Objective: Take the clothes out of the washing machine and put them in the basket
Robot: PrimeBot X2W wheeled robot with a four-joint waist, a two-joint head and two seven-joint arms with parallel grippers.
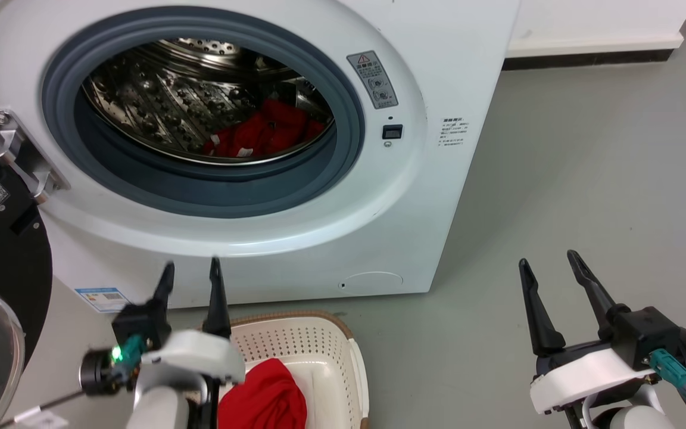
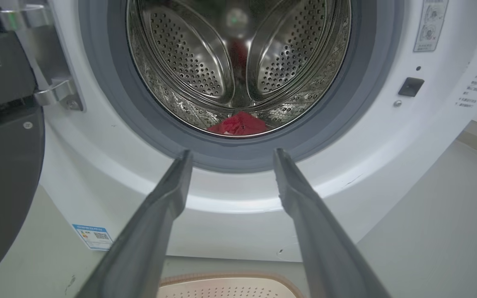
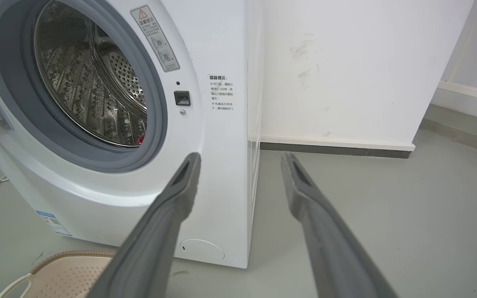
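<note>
Clothes (image 1: 265, 134) lie in washer (image 1: 456, 77); one garment (image 1: 271, 396) in basket (image 1: 319, 345).
We note left gripper (image 1: 191, 263) and right gripper (image 1: 548, 258) spread, empty.

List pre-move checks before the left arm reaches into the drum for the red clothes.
1. Door swung open, porthole free: ok.
2. Red clothes lying at the drum bottom: ok.
3. Left gripper jaws open, empty: ok.
4. Right gripper jaws open, empty, away from the porthole: ok.
5. Basket on the floor before the washing machine, room beside its red garment: ok.
6. Number of garments in the drum: cannot tell.
</note>
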